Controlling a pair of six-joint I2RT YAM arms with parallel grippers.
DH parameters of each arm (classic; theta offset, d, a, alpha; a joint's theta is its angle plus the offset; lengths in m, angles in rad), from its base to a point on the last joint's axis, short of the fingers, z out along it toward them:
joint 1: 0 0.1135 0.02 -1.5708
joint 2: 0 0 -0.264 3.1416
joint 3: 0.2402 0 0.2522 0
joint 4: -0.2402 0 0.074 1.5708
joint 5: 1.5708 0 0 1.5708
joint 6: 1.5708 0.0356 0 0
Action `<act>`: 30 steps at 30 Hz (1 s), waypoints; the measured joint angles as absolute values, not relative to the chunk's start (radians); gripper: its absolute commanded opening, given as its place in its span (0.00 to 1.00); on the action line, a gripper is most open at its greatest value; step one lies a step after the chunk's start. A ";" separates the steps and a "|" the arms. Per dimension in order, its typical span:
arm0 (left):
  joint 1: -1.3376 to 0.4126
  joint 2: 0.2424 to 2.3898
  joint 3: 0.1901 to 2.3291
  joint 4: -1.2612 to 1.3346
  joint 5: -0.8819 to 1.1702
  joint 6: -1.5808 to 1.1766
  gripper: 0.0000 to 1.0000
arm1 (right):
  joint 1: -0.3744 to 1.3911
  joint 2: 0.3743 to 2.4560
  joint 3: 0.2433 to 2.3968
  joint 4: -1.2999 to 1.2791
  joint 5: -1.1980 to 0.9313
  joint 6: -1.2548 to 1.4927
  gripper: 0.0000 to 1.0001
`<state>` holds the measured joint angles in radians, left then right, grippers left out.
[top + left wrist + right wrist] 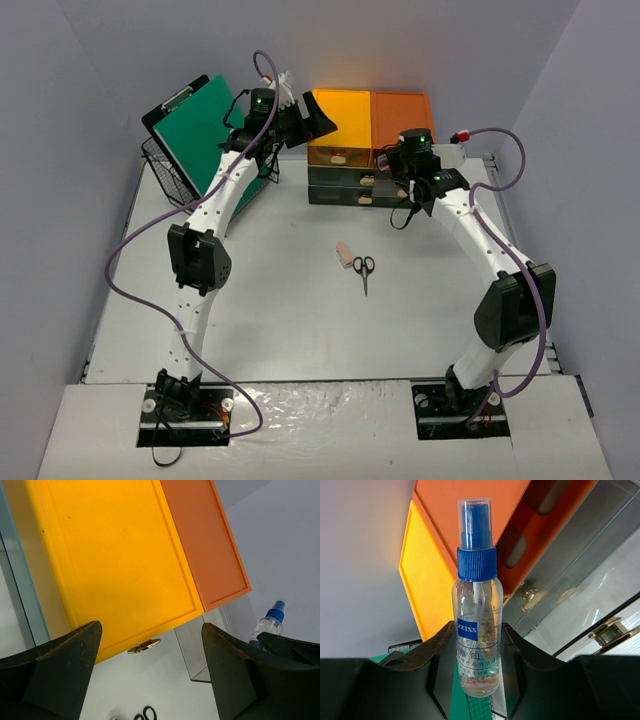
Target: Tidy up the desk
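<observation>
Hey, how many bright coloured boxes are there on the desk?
2. The yellow box sits at the far edge atop the dark drawers; the orange box sits right beside it, to its right in the top view. Others may be hidden.

A yellow drawer box [338, 122] and an orange drawer box [403, 116] sit side by side, touching, on a stack of dark see-through drawers [342, 186] at the far edge of the surface [280, 320]. In the far left corner a green board [198, 130] leans tilted in a black wire basket [165, 172]. Near the middle lie black-handled scissors [364, 268], with a small pink eraser [344, 254] just beside them on the left. A clear spray bottle [477, 630] with a blue pump and blue ZEISS label is held in the right gripper.
</observation>
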<state>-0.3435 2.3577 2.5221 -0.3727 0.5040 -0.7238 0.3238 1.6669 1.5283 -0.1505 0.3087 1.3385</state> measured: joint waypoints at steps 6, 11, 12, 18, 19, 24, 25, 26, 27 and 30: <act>-0.342 2.355 2.522 -0.380 0.501 -0.714 0.80 | 0.309 1.667 1.507 -0.148 0.310 1.333 0.00; -0.328 2.352 2.520 -0.402 0.491 -0.708 0.80 | 0.297 1.667 1.486 -0.146 0.310 1.327 0.03; -0.325 2.352 2.519 -0.414 0.487 -0.707 0.80 | 0.295 1.667 1.484 -0.146 0.310 1.325 0.04; -0.313 2.353 2.474 -0.494 0.469 -0.706 0.80 | 0.289 1.667 1.482 -0.146 0.310 1.306 0.24; -0.313 2.353 2.473 -0.501 0.468 -0.706 0.80 | 0.288 1.667 1.482 -0.146 0.309 1.303 0.30; -0.313 2.353 2.473 -0.510 0.466 -0.700 0.80 | 0.286 1.667 1.483 -0.145 0.305 1.275 0.53; -0.313 2.353 2.473 -0.513 0.466 -0.699 0.80 | 0.286 1.667 1.485 -0.142 0.303 1.271 0.57; -0.313 2.353 2.473 -0.513 0.466 -0.699 0.79 | 0.285 1.667 1.488 -0.138 0.301 1.267 0.60; -0.313 2.353 2.473 -0.513 0.466 -0.698 0.79 | 0.284 1.667 1.492 -0.134 0.299 1.262 0.62; -0.313 2.353 2.473 -0.513 0.466 -0.698 0.80 | 0.281 1.667 1.498 -0.128 0.297 1.252 0.64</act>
<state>-0.3130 2.3531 2.4729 -0.5135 0.4656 -0.6979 0.2808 1.6669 1.4981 -0.1282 0.2973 1.2521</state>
